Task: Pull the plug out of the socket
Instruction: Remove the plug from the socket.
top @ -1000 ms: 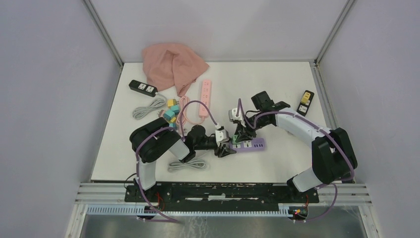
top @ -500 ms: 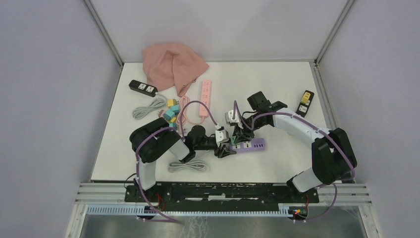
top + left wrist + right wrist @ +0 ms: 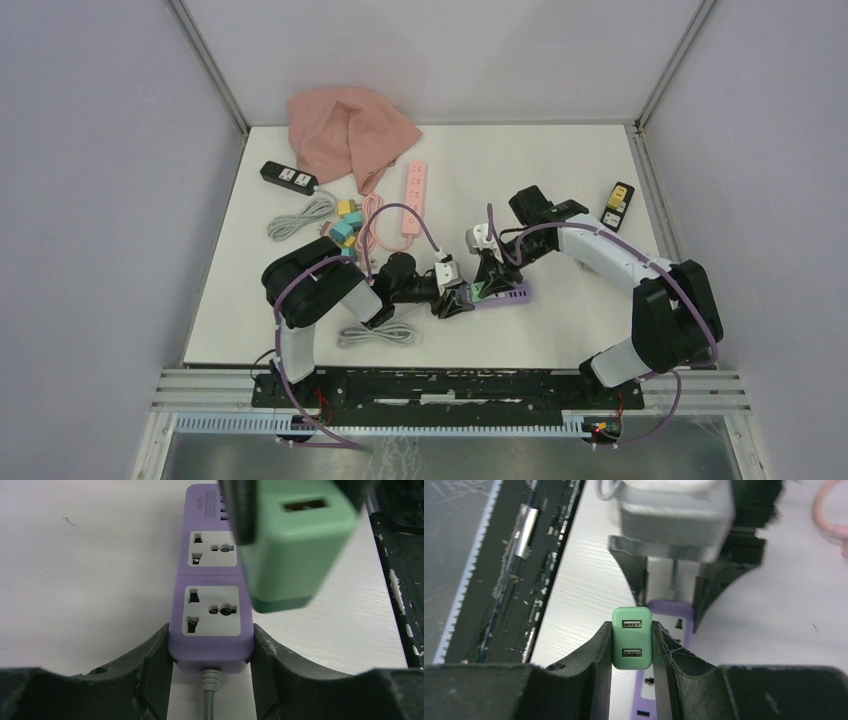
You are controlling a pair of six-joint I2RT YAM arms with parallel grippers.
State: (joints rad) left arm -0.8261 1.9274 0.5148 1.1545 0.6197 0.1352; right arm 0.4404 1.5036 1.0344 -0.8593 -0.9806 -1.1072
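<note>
Right hand pinches green plug just above purple power strip; left hand clamps the strip's cord end.

we see green plug, two USB ports, raised above strip | purple socket strip lying flat, near outlets empty

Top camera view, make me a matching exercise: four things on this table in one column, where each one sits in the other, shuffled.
1 green plug
2 purple power strip
3 pink power strip
4 black power strip

a held by the left end effector
b lying free near the left edge of the table
c held by the right end effector
d lying free near the table's middle

Pairs: 1-c, 2-a, 3-d, 4-b
</note>
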